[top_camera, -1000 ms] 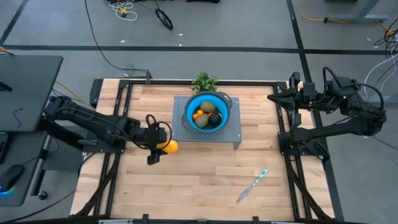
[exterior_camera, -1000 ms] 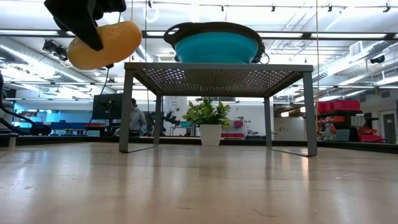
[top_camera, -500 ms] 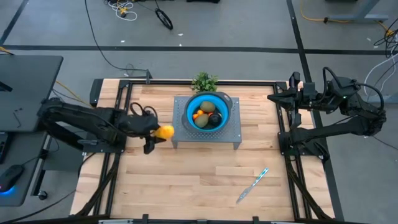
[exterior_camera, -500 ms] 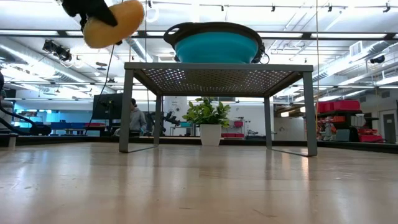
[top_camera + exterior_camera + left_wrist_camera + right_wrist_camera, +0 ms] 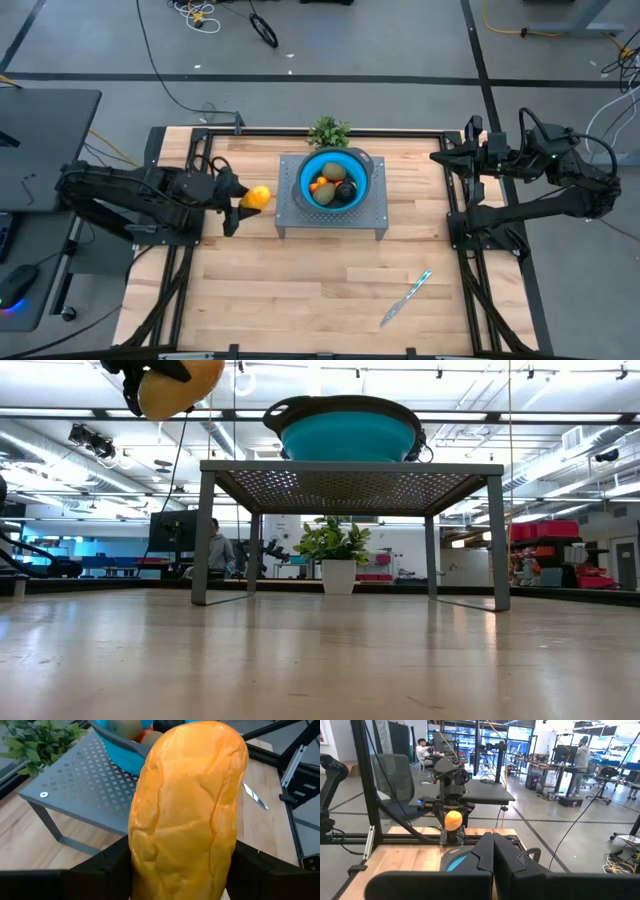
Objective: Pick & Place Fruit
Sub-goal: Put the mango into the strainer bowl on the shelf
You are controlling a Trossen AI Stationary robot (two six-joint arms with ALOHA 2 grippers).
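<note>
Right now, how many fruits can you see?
About 6. The yellow-orange fruit is held in the left gripper, left of the metal stand. About five more lie in the blue bowl: two orange, two olive-brown, one near-black. Others may be hidden underneath.

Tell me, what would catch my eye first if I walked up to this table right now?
Probably the yellow-orange fruit held in the air by the left gripper, just left of a grey perforated metal stand at the table's middle. On that stand sits a bright blue bowl already holding several smaller fruits. The right gripper waits at the table's far right edge.
</note>
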